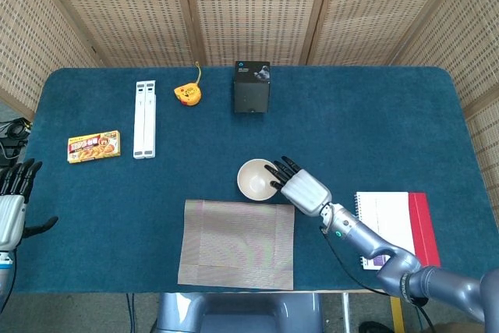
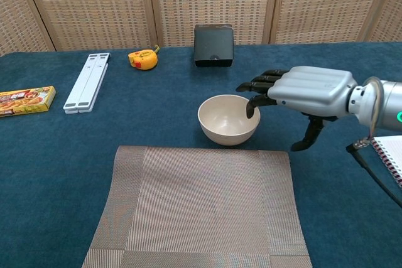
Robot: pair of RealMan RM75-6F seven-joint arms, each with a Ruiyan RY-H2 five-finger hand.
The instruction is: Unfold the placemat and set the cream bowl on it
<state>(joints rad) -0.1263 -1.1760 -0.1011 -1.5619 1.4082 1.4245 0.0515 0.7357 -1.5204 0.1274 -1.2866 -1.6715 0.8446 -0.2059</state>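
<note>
The cream bowl (image 1: 256,179) (image 2: 228,119) stands upright on the blue table, just beyond the far edge of the placemat (image 1: 238,242) (image 2: 201,208), which lies flat and spread out near the front edge. My right hand (image 1: 301,189) (image 2: 308,91) hovers at the bowl's right rim, fingers spread and reaching over the rim, thumb hanging apart below; it holds nothing. My left hand (image 1: 11,204) stays at the table's left edge, fingers apart and empty, seen only in the head view.
A black box (image 1: 252,86) stands behind the bowl. A yellow tape measure (image 1: 186,94), a white folded stand (image 1: 144,118) and a snack box (image 1: 93,147) lie at the back left. A spiral notebook (image 1: 394,224) lies at the right front.
</note>
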